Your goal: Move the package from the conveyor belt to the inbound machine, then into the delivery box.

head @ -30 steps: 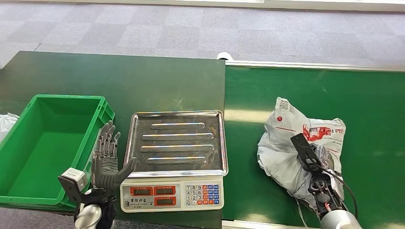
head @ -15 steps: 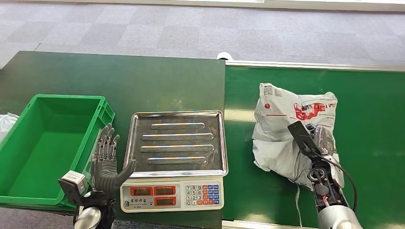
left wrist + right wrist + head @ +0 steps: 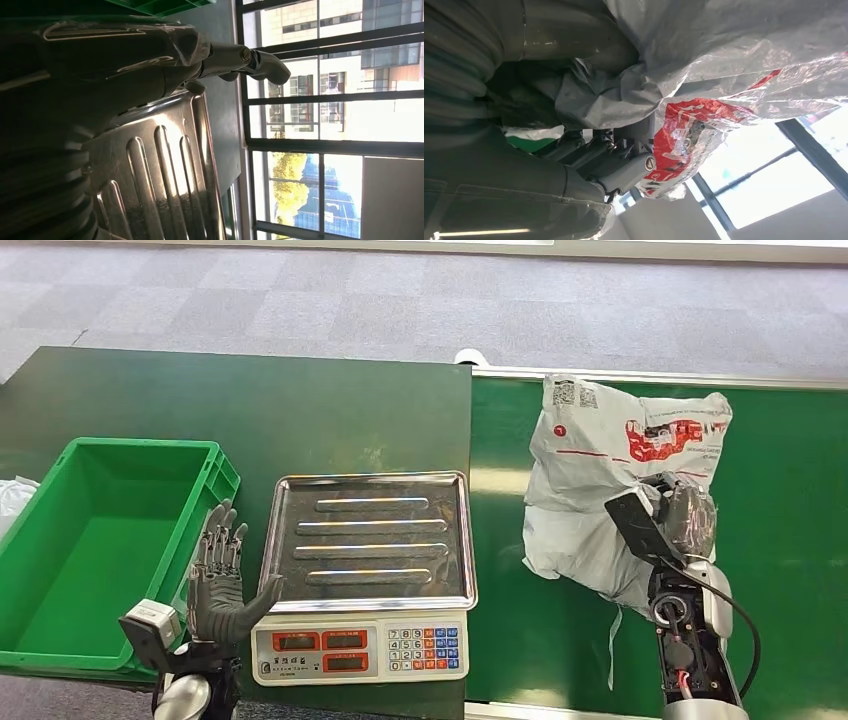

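Head view, working from the bottom edge up: the left hand (image 3: 222, 585) sits at the lower left with its fingers spread wide and upright, holding nothing, parked between the crate and the scale. Just beside it, bottom centre, is the scale (image 3: 360, 643) with its keypad and red displays, and the bare steel tray (image 3: 369, 537) on top. That's the inbound machine as far as I can tell, and nothing is on it yet.

Lower right, the right hand (image 3: 685, 520) has its fingers bunched into the plastic of the package (image 3: 610, 465). The right wrist view shows the same thing up close, fingers (image 3: 624, 172) closed around crumpled grey wrap. The bag looks lifted off the conveyor belt (image 3: 780, 530), though I can't tell for sure whether its lower edge is touching.

Left side, the green crate (image 3: 215, 475) is the delivery box, and it's got nothing in it. A scrap of white plastic (image 3: 12, 498) peeks in at the far left edge.

So progress-wise: the pick-up looks done, but the weigh-in and the drop into the crate are both left. I'd call it roughly a third.

Count: one package, one scale, one crate, one belt, two hands.
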`<action>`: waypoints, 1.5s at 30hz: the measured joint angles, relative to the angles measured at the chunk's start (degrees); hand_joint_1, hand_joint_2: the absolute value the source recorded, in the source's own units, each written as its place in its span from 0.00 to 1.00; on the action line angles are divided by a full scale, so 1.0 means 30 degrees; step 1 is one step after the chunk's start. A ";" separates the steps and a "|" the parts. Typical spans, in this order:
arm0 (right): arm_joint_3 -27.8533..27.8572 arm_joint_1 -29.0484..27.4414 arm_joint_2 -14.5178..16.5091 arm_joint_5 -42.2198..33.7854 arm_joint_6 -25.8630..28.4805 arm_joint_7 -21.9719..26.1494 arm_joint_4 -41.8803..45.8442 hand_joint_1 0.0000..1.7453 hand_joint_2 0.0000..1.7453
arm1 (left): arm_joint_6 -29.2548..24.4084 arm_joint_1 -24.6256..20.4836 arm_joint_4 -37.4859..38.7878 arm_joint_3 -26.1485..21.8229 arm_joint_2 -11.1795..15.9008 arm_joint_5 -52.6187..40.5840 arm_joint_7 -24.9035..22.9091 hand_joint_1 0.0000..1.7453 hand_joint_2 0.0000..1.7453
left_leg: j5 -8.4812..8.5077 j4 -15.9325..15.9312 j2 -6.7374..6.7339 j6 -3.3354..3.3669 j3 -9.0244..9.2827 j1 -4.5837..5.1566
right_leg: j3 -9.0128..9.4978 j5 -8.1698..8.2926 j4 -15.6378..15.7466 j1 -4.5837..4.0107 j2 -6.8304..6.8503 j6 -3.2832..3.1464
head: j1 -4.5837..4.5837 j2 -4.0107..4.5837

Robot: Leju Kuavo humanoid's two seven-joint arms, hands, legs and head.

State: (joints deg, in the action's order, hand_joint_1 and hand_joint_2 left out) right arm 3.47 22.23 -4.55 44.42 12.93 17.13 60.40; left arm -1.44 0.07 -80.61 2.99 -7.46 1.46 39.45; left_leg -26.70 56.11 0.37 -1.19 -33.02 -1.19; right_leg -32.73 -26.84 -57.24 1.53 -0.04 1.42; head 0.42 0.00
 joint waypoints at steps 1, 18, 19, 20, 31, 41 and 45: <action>-0.0144 -0.0425 0.0075 -0.0408 -0.0202 0.0238 0.1128 0.98 1.00 | 0.0027 -0.0001 0.0000 -0.0018 -0.0026 0.0000 0.0042 0.00 1.00 | 0.0000 -0.0001 -0.0001 0.0000 -0.0002 0.0000 | -0.0003 -0.0001 0.0000 0.0000 0.0000 -0.0001 | 0.0000 0.0000; -0.2445 -0.2481 0.0765 -0.1228 -0.1089 0.2041 1.1275 1.00 1.00 | 0.0131 -0.0042 -0.0058 -0.0089 -0.0446 -0.0007 0.0131 0.00 1.00 | 0.0002 -0.0004 -0.0013 0.0000 -0.0001 0.0000 | 0.0007 0.0001 -0.0002 0.0000 -0.0003 -0.0001 | -0.0002 0.0000; -0.2746 -0.2388 0.0765 -0.0993 -0.1251 0.2169 1.1477 1.00 1.00 | 0.0133 -0.0047 -0.0056 -0.0093 -0.0466 -0.0007 0.0131 0.00 1.00 | 0.0002 -0.0005 -0.0018 0.0000 -0.0004 0.0000 | 0.0004 0.0002 -0.0003 0.0000 -0.0006 -0.0001 | -0.0002 0.0000; -0.3140 -0.2206 0.0760 -0.0753 -0.1499 0.2291 1.1639 1.00 1.00 | 0.0135 -0.0064 -0.0055 -0.0095 -0.0481 -0.0007 0.0131 0.00 1.00 | 0.0002 -0.0006 -0.0029 0.0000 -0.0006 0.0000 | 0.0001 0.0003 -0.0005 0.0000 -0.0012 -0.0001 | -0.0002 0.0000; -0.8626 0.1012 0.0749 -0.0444 -0.3632 0.2644 1.0734 1.00 1.00 | 0.0246 -0.0839 0.0018 0.0104 -0.0547 0.0046 -0.0005 0.00 1.00 | 0.0012 -0.0003 -0.0024 -0.0006 0.0008 -0.0001 | 0.0011 0.0004 -0.0015 0.0000 -0.0008 -0.0003 | -0.0005 0.0000; -1.2284 0.3730 0.1157 -0.1686 -0.6784 0.3942 0.6223 1.00 1.00 | 0.0312 -0.1657 0.0811 0.0961 -0.0508 0.0166 -0.0136 0.00 1.00 | 0.0014 -0.0003 -0.0023 -0.0008 0.0002 -0.0005 | -0.0002 0.0006 -0.0022 -0.0006 -0.0011 -0.0005 | 0.0004 0.0000; -1.2913 0.4131 0.1223 -0.1956 -0.7201 0.4040 0.5399 1.00 1.00 | 0.0295 -0.1781 0.0984 0.1081 -0.0488 0.0184 -0.0136 0.00 1.00 | 0.0014 -0.0003 -0.0023 -0.0008 0.0003 -0.0005 | -0.0002 0.0006 -0.0024 -0.0007 -0.0011 -0.0005 | 0.0002 0.0000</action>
State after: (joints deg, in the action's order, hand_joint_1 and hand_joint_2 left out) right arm -35.27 34.62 -0.88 38.55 -8.68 29.25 76.59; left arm -0.55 -5.28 -77.66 6.24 -8.93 2.02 39.04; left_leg -26.66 56.10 0.31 -1.21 -33.01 -1.21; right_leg -32.73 -26.82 -57.31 1.51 -0.08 1.40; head 0.43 0.00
